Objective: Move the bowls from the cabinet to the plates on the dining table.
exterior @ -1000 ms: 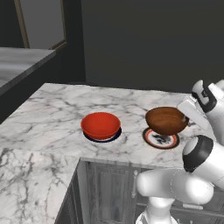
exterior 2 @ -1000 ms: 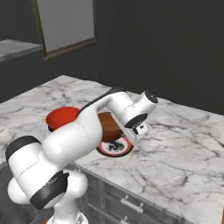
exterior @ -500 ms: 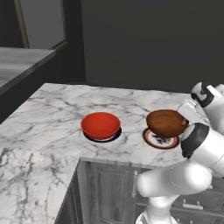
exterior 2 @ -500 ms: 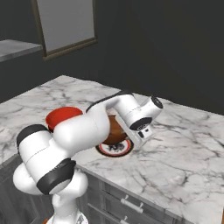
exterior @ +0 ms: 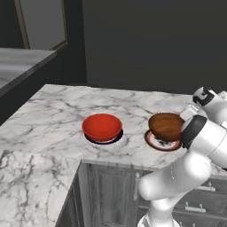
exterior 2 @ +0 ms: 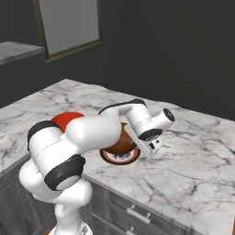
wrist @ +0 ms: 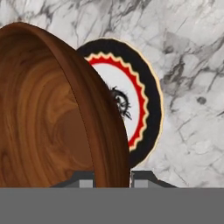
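Holding: dark brown, round wood-grain bowl (wrist: pixel 48 109), its rim pinched between the two dark fingertips (wrist: pixel 85 180), one inside the wall and one outside, so the jaws stand nearly shut on it.
Bowl attitude: tilted on edge in the hand view, its hollow to one side of the fingers; in the left base view (exterior: pixel 166 126) it hangs just over its plate, and whether it touches I cannot tell.
Gripper: (wrist: pixel 112 179) at the bowl's rim on the side nearest the arm; in the right base view the hand (exterior 2: pixel 149 137) covers only the bowl's right edge.
Target beyond the fingers: small round flat plate, white centre with a red zigzag ring and black rim (wrist: pixel 140 100), straight ahead of the fingertips and partly behind the bowl wall.
Other pair: glossy bright red round bowl (exterior: pixel 102 127) sits on its own dark-rimmed plate (exterior: pixel 116 139), well to the side of the fingers; that half looks done.
Surface: wide white-grey veined marble dining table (exterior: pixel 53 111) under both plates.
Step in hand: setting the second bowl onto its plate, apparently the last placement.
Next move calls for: levelling the bowl so its base faces the plate centre, easing down until it rests, then spreading the fingers and lifting clear without dragging the rim.
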Motion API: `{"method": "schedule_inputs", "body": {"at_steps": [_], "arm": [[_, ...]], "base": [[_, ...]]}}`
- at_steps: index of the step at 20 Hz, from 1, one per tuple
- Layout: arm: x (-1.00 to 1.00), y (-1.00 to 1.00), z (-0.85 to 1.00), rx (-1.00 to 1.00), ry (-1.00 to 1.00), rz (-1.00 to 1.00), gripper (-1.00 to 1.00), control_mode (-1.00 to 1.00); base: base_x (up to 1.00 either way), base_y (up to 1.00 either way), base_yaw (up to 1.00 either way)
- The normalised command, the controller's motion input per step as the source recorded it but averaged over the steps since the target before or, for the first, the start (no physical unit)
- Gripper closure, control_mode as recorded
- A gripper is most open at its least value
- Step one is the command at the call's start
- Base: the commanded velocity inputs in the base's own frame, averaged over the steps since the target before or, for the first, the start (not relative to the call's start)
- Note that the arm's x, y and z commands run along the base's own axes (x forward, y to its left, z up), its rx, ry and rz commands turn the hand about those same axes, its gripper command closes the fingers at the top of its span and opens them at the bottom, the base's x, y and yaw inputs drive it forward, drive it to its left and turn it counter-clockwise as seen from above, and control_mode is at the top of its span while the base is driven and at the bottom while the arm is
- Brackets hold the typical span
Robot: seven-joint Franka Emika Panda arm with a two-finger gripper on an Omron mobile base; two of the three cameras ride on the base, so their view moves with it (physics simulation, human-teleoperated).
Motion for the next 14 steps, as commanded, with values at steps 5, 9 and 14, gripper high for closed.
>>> {"method": "schedule_inputs", "body": {"at_steps": [5,9,14], "arm": [[0.29,-0.08,-0.14,0.00,0.01,0.03,1.00,-1.00],[0.27,-0.04,-0.15,0.00,0.03,0.03,1.00,-1.00],[0.18,-0.02,-0.21,0.00,0.02,0.03,1.00,-1.00]], "base": [[0.00,0.00,0.00],[0.00,0.00,0.00],[0.00,0.00,0.00]]}}
